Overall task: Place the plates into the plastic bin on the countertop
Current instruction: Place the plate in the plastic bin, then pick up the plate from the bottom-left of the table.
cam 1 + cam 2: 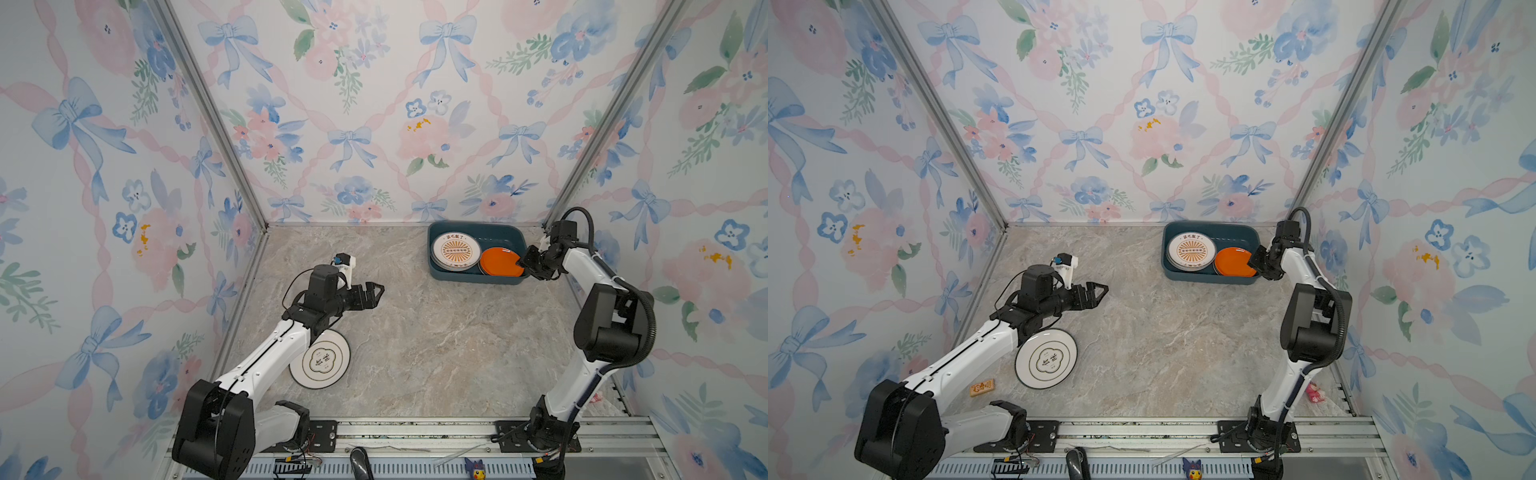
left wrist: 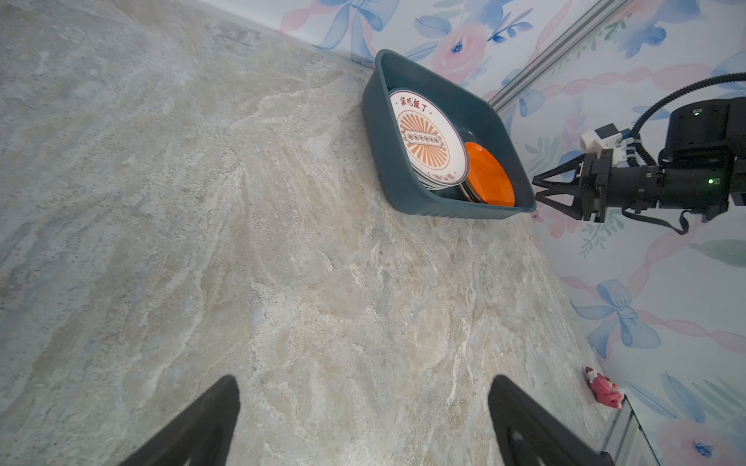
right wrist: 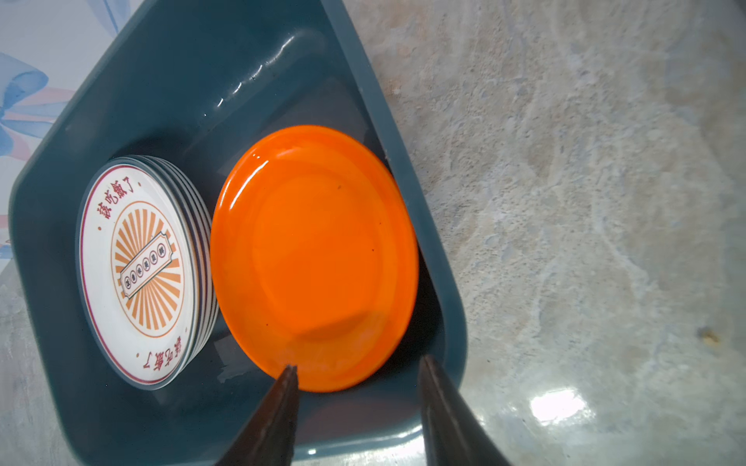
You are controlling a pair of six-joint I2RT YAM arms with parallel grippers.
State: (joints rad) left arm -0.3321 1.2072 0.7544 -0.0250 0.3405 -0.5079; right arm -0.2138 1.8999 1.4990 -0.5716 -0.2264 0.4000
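Note:
The plastic bin (image 1: 490,237) (image 1: 1208,279) (image 2: 403,193) (image 3: 181,60) stands at the back right of the countertop (image 1: 436,332). Inside it lie a stack of plates topped by a white one with an orange sunburst (image 1: 456,251) (image 1: 1191,251) (image 2: 424,141) (image 3: 137,274) and an orange plate (image 1: 498,262) (image 1: 1233,262) (image 2: 488,177) (image 3: 315,258). My right gripper (image 1: 523,259) (image 1: 1254,261) (image 2: 537,189) (image 3: 357,363) is open at the orange plate's near rim. A white plate with a dark-lined emblem (image 1: 324,361) (image 1: 1048,359) lies on the countertop, partly under my left arm. My left gripper (image 1: 376,291) (image 1: 1100,291) (image 2: 363,379) is open and holds nothing.
A small orange-brown block (image 1: 982,387) lies near the left arm's base. A pink toy (image 1: 1314,392) (image 2: 603,389) sits by the right wall. Flowered walls close in three sides. A metal rail (image 1: 415,432) runs along the front.

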